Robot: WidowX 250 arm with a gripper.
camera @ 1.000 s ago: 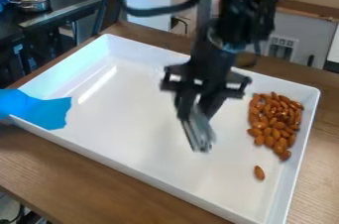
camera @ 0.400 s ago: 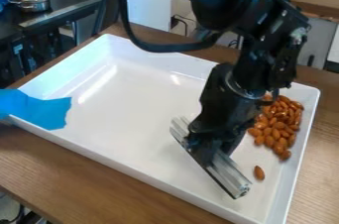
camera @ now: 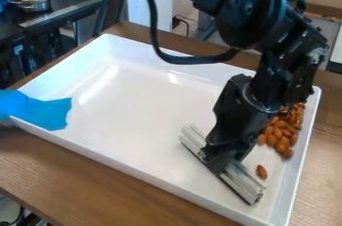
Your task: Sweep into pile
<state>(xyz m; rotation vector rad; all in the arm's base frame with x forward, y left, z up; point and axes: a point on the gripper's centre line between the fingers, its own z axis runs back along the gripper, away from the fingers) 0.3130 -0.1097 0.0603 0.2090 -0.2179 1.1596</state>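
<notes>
- Jaws of the robot's black gripper (camera: pixel 220 161) stand clamped on the middle of a ribbed metal bar (camera: pixel 243 182), which lies aslant over the near right part of a white tray. Whether the bar presses on the tray floor cannot be told.
- Seconds after hanging nearly end-on toward the camera, the bar has swung broadside, then shifted right, closing on a lone almond (camera: pixel 262 172).
- The stray sits just beside the bar's right-hand edge, in the same spot as before; contact, if any, cannot be made out.
- Past it, the main almond pile (camera: pixel 281 132) rests along the tray's right side, its shape apparently unaltered, though the black arm (camera: pixel 254 12) now covers more of its upper end.
- For the task, the shift looks like the start of a sweeping stroke: most almonds are already gathered, and the straggler appears to be the last piece of work.
- A push toward the right wall and slightly up the tray would likely join it to the rest; too low a path could let it slip around the bar's near end.
- Around the scene, the white tray (camera: pixel 127 166) sits on a wooden worktop (camera: pixel 87 182), a blue sheet (camera: pixel 41 111) draped over its left corner.
</notes>
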